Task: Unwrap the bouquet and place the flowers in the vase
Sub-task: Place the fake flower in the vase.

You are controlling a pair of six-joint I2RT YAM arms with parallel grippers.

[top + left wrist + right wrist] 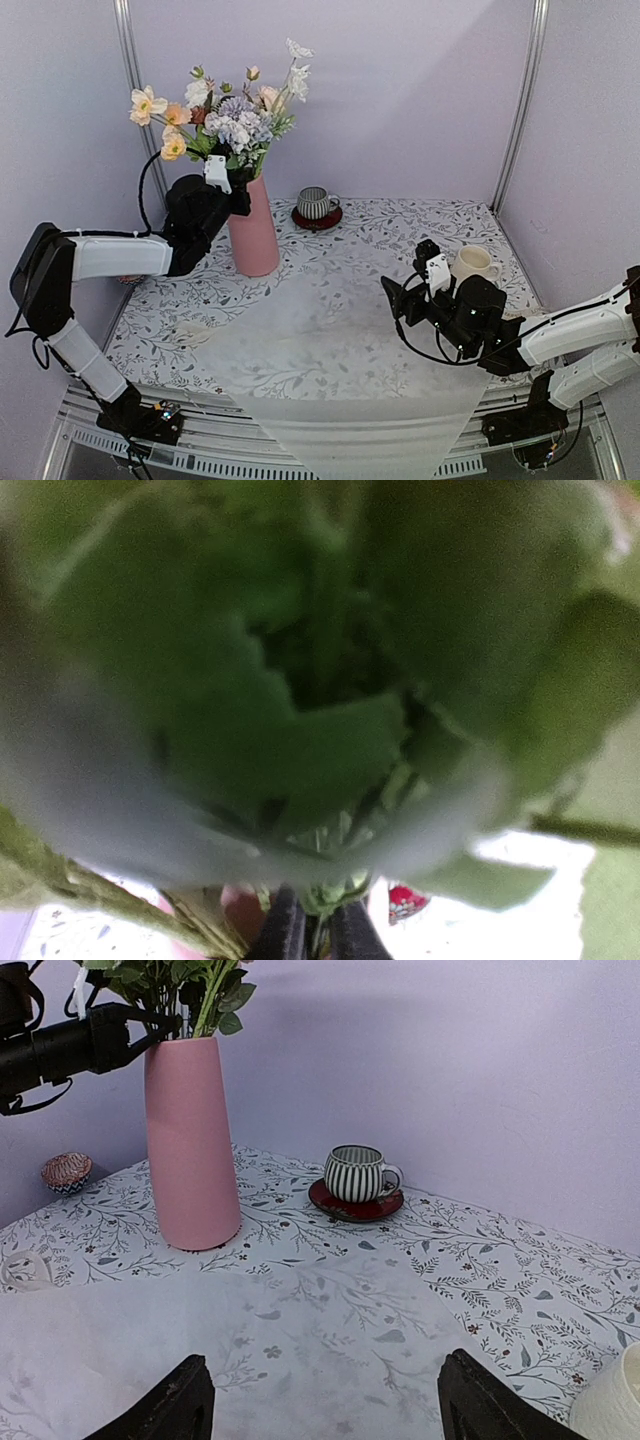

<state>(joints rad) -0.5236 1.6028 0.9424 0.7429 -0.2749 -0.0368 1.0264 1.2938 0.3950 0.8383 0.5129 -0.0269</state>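
Note:
The flowers [225, 115] stand upright with their stems in the tall pink vase [253, 235] at the back left of the table. My left gripper [243, 190] is at the vase's rim, its fingers nearly together around the green stems. In the left wrist view blurred leaves [320, 680] fill the frame, and a stem sits in the narrow gap of the gripper [315, 935]. The wrapping paper [330, 370] lies spread flat and reaches over the front edge. My right gripper [410, 275] hangs open over the paper's right side, holding nothing. From the right wrist, the vase [190, 1140] rises beyond the open gripper [320, 1410].
A grey striped mug [318, 203] on a red saucer stands to the right of the vase. A cream mug [473, 263] sits just behind my right gripper. A small patterned bowl [66, 1172] rests left of the vase. Metal frame posts rise at the back corners.

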